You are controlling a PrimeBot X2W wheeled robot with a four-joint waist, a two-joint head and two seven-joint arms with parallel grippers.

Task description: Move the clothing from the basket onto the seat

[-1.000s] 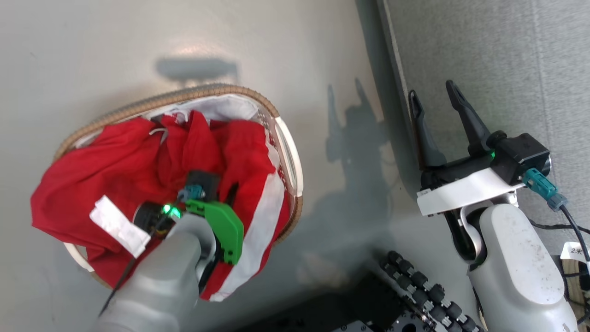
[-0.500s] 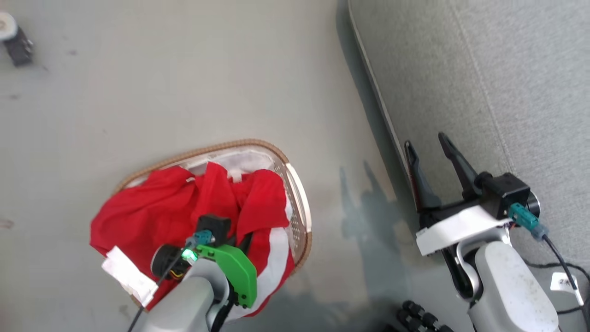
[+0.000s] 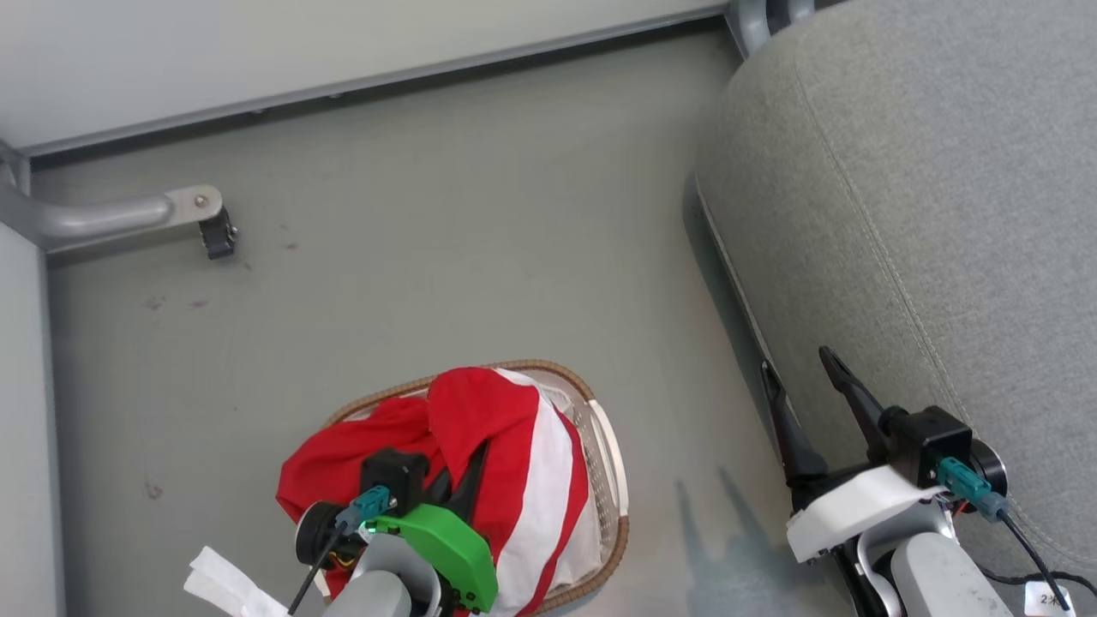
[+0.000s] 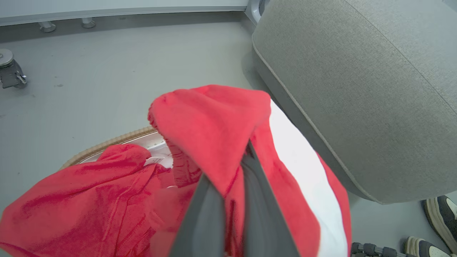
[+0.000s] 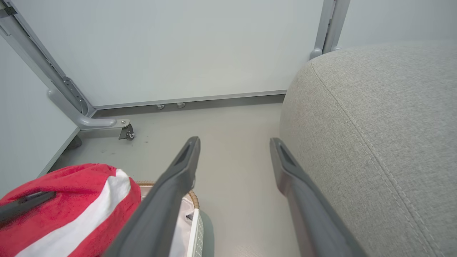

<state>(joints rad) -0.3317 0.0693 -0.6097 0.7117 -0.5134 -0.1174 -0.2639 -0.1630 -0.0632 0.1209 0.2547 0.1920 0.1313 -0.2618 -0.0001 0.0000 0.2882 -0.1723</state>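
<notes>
Grips a fold of the clothing (image 4: 210,117) in the left claw (image 4: 230,164), with the two fingers pressed together on the red cloth. Carries that fold draped as a hood over the fingertips, with its peak ahead of the claw and pointing along the fingers. Shows a broad white stripe (image 4: 296,153) running lengthwise down the claw's right side, so puts the garment's long axis in line with the fingers. Leaves the rest heaped below and left of the claw in the basket (image 4: 107,144), on the floor (image 3: 428,214). Places the seat (image 4: 357,89) ahead and to the right of the left claw, apart from the cloth. Holds the right claw (image 5: 234,141) spread wide with nothing between its fingers, just beside the seat's rounded edge, with the basket rim low to its left.
</notes>
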